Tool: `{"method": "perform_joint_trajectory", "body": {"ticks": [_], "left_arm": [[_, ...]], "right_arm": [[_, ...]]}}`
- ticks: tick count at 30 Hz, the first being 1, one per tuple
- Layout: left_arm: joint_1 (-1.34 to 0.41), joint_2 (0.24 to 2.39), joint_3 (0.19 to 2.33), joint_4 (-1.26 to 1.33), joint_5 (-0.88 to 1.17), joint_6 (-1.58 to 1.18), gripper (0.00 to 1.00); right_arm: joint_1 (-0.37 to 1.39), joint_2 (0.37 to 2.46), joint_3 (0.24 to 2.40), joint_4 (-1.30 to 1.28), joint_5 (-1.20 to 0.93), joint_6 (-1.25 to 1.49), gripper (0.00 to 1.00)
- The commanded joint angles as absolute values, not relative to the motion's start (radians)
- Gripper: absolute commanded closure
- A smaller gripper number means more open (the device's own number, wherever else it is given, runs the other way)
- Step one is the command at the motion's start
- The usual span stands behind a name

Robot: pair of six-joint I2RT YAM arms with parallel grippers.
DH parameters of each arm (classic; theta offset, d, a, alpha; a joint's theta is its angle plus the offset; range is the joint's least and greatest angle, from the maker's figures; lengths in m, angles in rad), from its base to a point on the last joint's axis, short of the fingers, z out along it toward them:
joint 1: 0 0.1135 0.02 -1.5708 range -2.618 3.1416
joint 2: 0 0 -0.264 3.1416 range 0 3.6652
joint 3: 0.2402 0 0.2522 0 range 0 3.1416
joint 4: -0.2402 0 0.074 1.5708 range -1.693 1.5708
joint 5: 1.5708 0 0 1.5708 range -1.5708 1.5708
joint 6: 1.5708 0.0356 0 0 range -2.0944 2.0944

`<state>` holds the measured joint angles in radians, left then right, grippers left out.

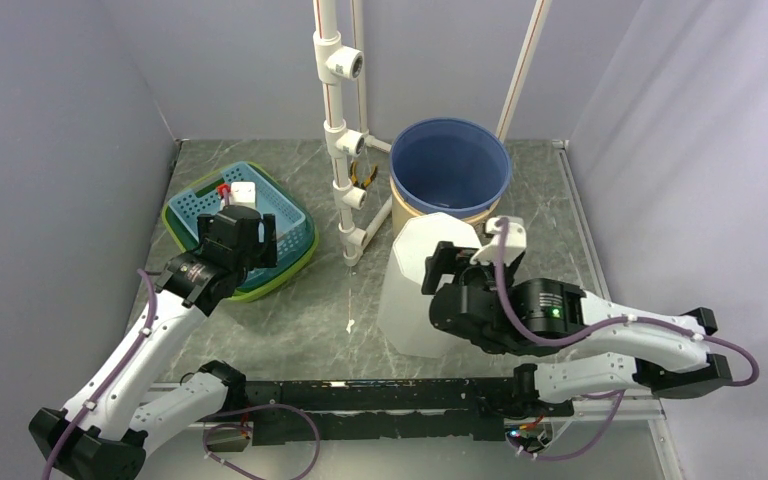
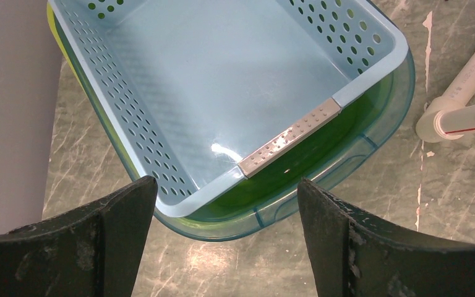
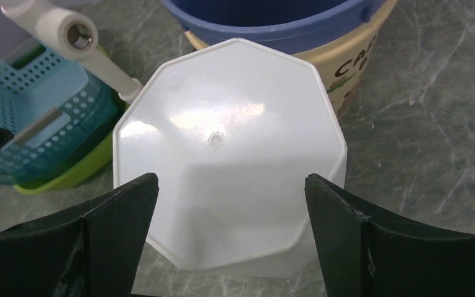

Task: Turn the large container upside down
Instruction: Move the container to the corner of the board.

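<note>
The large container [image 1: 422, 295] is a white, many-sided tub standing in the middle of the table with its closed flat bottom facing up [image 3: 229, 148]. My right gripper [image 1: 470, 255] hovers at its near right side, open. In the right wrist view the right gripper [image 3: 230, 180] has its two black fingers spread wider than the tub's near edge and apart from it. My left gripper [image 1: 240, 225] is open over the blue basket [image 1: 295, 222], and in the left wrist view the left gripper [image 2: 227, 184] has nothing between its fingers.
The perforated blue basket [image 2: 130, 117] sits nested in a green tray at the left. A blue bucket [image 1: 505, 170] inside a beige one stands just behind the white tub. A white pipe frame [image 1: 345, 130] rises between basket and bucket. Grey walls close in on three sides.
</note>
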<state>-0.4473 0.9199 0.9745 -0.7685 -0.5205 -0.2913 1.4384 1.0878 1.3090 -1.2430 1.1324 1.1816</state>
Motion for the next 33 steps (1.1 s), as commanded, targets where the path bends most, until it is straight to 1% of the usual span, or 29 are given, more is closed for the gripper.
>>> {"method": "perform_joint_trajectory", "body": {"ticks": [1,3,5,8,11,13,16,19,23,28,33], "left_arm": [[-0.445,0.915,0.988,-0.749,-0.528,-0.267,0.11],[-0.445,0.917,0.986,-0.746,-0.529,-0.266,0.11],[-0.445,0.915,0.981,-0.737,-0.538,-0.264,0.11],[-0.445,0.903,0.968,-0.722,-0.547,-0.26,0.11],[-0.445,0.891,0.956,-0.702,-0.552,-0.253,0.11],[-0.445,0.885,0.949,-0.692,-0.559,-0.25,0.11],[-0.445,0.879,0.944,-0.689,-0.565,-0.255,0.11],[-0.445,0.878,0.943,-0.683,-0.566,-0.252,0.11],[-0.445,0.88,0.944,-0.686,-0.577,-0.258,0.1],[-0.445,0.88,0.941,-0.683,-0.587,-0.261,0.1],[-0.445,0.887,0.934,-0.665,-0.575,-0.254,0.1]], "right_arm": [[1.428,1.042,1.188,-1.475,0.843,1.358,0.06],[1.423,1.005,1.186,-1.499,0.839,1.378,0.06],[1.419,0.965,1.208,-1.488,0.817,1.339,0.06],[1.419,0.926,1.313,-1.328,0.755,1.133,0.06],[1.42,0.944,1.411,-1.196,0.735,0.976,0.04],[1.419,1.006,1.498,-1.181,0.739,0.899,0.03],[1.419,1.159,1.65,-1.228,0.765,0.799,0.01],[1.419,1.337,1.814,-1.345,0.82,0.737,0.0],[1.413,1.568,1.951,-1.496,0.929,0.733,0.0],[1.369,1.672,2.015,-1.499,0.94,0.754,0.0],[1.329,1.681,1.965,-1.5,0.958,0.763,0.0]]}}
